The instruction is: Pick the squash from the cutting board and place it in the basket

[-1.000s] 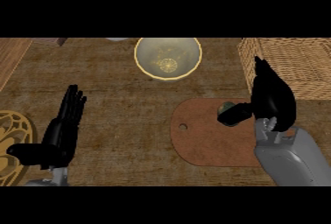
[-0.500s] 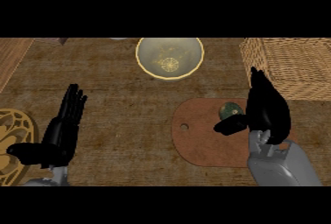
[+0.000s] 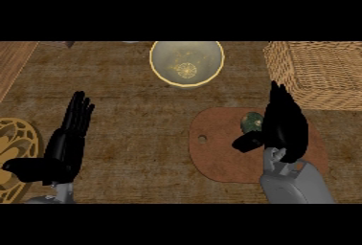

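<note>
A: Brown wooden table (image 3: 141, 119), seen from above. Cutting board (image 3: 226, 158) sits right of centre, basket (image 3: 318, 72) at the far right corner, pale bowl (image 3: 186, 62) far centre, patterned plate (image 3: 10, 158) at the left edge.

B: Squash?

A: Squash (image 3: 252, 121) is on the board's far part, mostly in view beside the right hand (image 3: 283, 127). Most of its dark green, mottled, rounded shape shows at the hand's left side.

B: Right fingers?

A: Long and fairly straight, pointing far, lying over and beside the squash. Thumb (image 3: 247, 142) sticks out left, near side of the squash. Not curled round it as far as I see, so I read it as a hand set for the grab, not a grasp yet. Contact: can't tell.

B: Why that pose?

A: My guess: thumb one side, fingers the other, so closing would trap the squash. Basket is just beyond, a short carry far-right.

B: Left hand?

A: Left hand (image 3: 63, 143) rests at the near left, fingers straight and together, holding nothing. Out of the way.
</note>
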`<action>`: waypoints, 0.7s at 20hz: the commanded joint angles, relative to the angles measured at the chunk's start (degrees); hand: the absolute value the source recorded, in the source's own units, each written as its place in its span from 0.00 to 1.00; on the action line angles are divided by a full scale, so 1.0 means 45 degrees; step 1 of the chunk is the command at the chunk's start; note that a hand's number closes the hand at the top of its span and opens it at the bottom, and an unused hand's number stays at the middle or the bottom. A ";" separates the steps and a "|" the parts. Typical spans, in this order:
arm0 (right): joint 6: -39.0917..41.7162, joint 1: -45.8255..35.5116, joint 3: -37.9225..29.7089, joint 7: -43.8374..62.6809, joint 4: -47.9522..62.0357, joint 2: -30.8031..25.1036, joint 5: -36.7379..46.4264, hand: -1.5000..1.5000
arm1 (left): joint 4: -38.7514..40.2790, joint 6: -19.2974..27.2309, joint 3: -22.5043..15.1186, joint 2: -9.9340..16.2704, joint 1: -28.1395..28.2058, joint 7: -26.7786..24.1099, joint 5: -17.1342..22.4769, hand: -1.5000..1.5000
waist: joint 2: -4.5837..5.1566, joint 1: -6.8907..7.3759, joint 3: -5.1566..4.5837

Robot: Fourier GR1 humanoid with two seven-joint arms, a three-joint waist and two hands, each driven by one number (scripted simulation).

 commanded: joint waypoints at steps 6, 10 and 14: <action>0.0043 0.0059 -0.1189 0.0578 0.0989 0.0717 0.0876 0.00 | 0.0559 -0.0208 -0.0108 -0.0539 -0.0052 -0.0534 -0.0372 0.50 | 0.0023 -0.0004 0.0004; -0.0182 0.0741 -0.0506 0.1094 0.0761 0.0933 0.1158 0.00 | 0.0078 -0.0483 0.0599 -0.0051 -0.0323 0.0246 0.0023 0.50 | 0.0009 0.0001 0.0005; -0.0818 -0.0898 -0.0551 0.1652 0.2825 0.0937 0.0624 0.00 | 0.0014 -0.0102 -0.0047 -0.0608 0.0164 -0.0039 -0.0673 0.50 | 0.0037 0.0146 0.0006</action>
